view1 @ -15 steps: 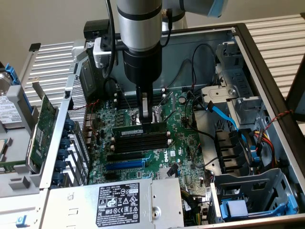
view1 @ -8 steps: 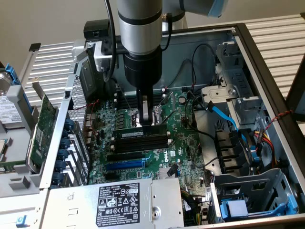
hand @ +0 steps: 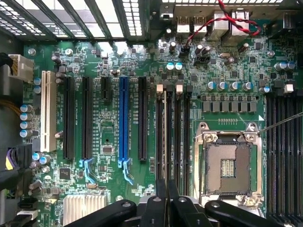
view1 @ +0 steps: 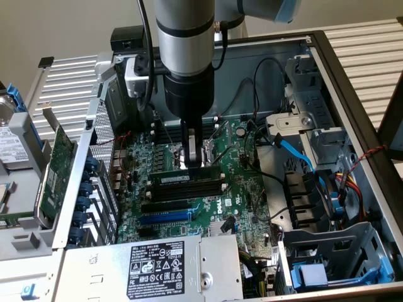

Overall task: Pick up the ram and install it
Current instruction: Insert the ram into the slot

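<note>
Open computer case (view1: 352, 107), seen from above in the exterior view. At the exterior view's left, outside the case wall, a green expansion card (view1: 58, 165) with a metal bracket stands on edge. Along the case's near edge lies the power supply (view1: 208, 270), carrying 1 black-and-white label. The motherboard (view1: 245, 189) fills the case floor; 1 blue expansion slot (view1: 165, 217) sits among black ones toward its near edge. The arm (view1: 186, 38) descends over the board's middle. The gripper (view1: 193, 158) has its fingers drawn narrowly together, with the ram clamped between them by its top edge. Directly beneath its tips, the ram (view1: 189, 179) stands on its long edge in the bank of memory slots (view1: 189, 190), on the slot nearest the gripper. At the exterior view's right, a blue cable (view1: 296, 151) runs along the board's edge, and a metal drive cage (view1: 340, 251) fills the near corner. In the wrist view, the gripper (hand: 165, 201) hangs over 4 black memory slots (hand: 173, 127), between the blue slot (hand: 123, 118) and the empty CPU socket (hand: 227, 165).
</note>
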`<action>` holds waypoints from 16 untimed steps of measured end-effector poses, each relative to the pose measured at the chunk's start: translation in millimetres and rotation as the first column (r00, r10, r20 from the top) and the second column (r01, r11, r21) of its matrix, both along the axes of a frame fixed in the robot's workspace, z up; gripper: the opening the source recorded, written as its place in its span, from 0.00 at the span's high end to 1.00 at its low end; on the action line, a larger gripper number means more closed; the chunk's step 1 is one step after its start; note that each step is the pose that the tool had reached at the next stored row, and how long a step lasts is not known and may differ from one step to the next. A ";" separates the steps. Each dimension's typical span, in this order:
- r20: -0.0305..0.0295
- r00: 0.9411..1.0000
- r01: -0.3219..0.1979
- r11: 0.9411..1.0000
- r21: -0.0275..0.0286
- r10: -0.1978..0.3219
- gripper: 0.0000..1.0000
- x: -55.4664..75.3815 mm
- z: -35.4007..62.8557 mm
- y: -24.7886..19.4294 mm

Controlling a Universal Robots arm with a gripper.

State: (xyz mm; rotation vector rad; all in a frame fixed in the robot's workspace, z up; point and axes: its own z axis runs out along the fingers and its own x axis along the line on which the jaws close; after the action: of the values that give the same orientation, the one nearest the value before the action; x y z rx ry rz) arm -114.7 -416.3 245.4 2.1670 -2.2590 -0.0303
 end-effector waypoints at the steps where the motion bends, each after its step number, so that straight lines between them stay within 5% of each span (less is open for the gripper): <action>1: 0.000 1.000 0.000 1.000 0.000 0.000 0.88 0.0 -0.2 -0.2; 16: 0.000 1.000 0.000 1.000 0.000 0.000 0.88 0.0 -1.6 -2.7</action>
State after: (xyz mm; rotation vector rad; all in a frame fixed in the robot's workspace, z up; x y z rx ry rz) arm -114.7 -419.0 243.8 2.1670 -2.2590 -0.0303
